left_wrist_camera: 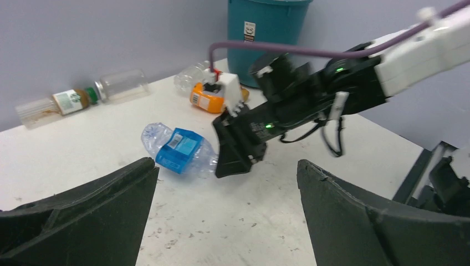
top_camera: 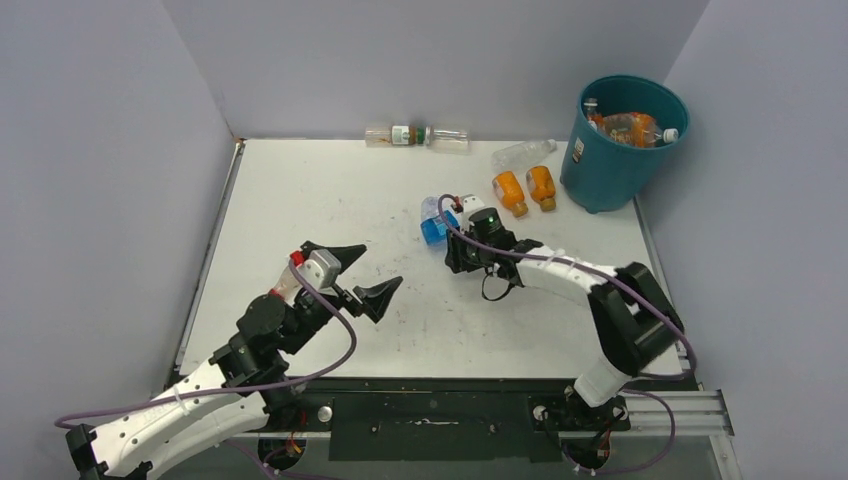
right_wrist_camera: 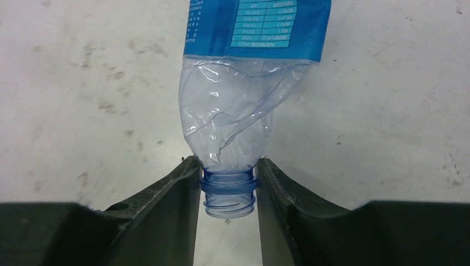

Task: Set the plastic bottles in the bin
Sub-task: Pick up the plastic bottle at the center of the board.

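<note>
A crushed clear bottle with a blue label [top_camera: 433, 224] [left_wrist_camera: 178, 148] [right_wrist_camera: 227, 122] is being lifted off the white table. My right gripper [top_camera: 450, 242] [right_wrist_camera: 228, 164] is shut on its open threaded neck, one finger on each side. Two orange bottles [top_camera: 510, 192] [top_camera: 541, 186] and a clear one [top_camera: 522, 152] lie near the teal bin [top_camera: 615, 165] [left_wrist_camera: 266, 27] at the back right. An orange-labelled bottle [top_camera: 628, 127] shows inside the bin. My left gripper [top_camera: 378, 268] [left_wrist_camera: 225, 163] hangs open at the near left, holding nothing.
Against the back wall lie a green-labelled bottle [top_camera: 400, 135] [left_wrist_camera: 61, 102] and a clear one [top_camera: 447, 138] [left_wrist_camera: 122, 84]. Grey walls close in the table on three sides. A metal rail [top_camera: 440, 410] runs along the near edge.
</note>
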